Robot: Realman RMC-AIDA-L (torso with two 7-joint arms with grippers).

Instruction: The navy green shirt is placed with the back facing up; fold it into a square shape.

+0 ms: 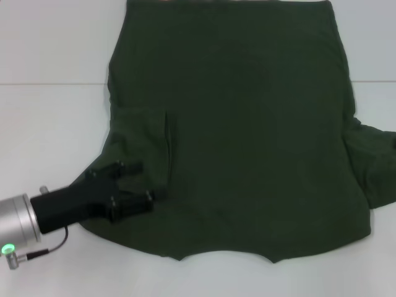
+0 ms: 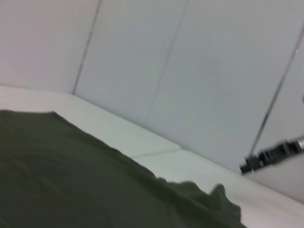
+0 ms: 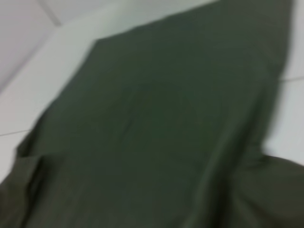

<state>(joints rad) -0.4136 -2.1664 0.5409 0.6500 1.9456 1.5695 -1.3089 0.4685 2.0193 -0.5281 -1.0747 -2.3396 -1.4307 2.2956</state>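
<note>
A navy green shirt (image 1: 247, 124) lies spread flat across a white counter (image 1: 49, 136), its plain back upward and its neck edge toward the robot, the hem reaching the far edge of the head view. The sleeve (image 1: 139, 145) on the robot's left is already folded inward and lies on the body of the shirt, its hemmed edge running in a straight line down the cloth. The opposite sleeve (image 1: 374, 161) on the robot's right sits bunched and rumpled beside the body panel, spilling onto the counter.

The left tool (image 1: 141, 182), black on a silver wrist with a green light, rests low over the shirt's near left shoulder, just below the folded sleeve. Its two fingers are spread apart, one near the sleeve's lower edge and one nearer the robot, with nothing pinched between them; whether the tips touch the cloth cannot be told.

The right arm shows in no head-view frame. Its wrist camera looks across the shirt (image 3: 156, 123) from above, and the state of the right tool cannot be told.
</note>
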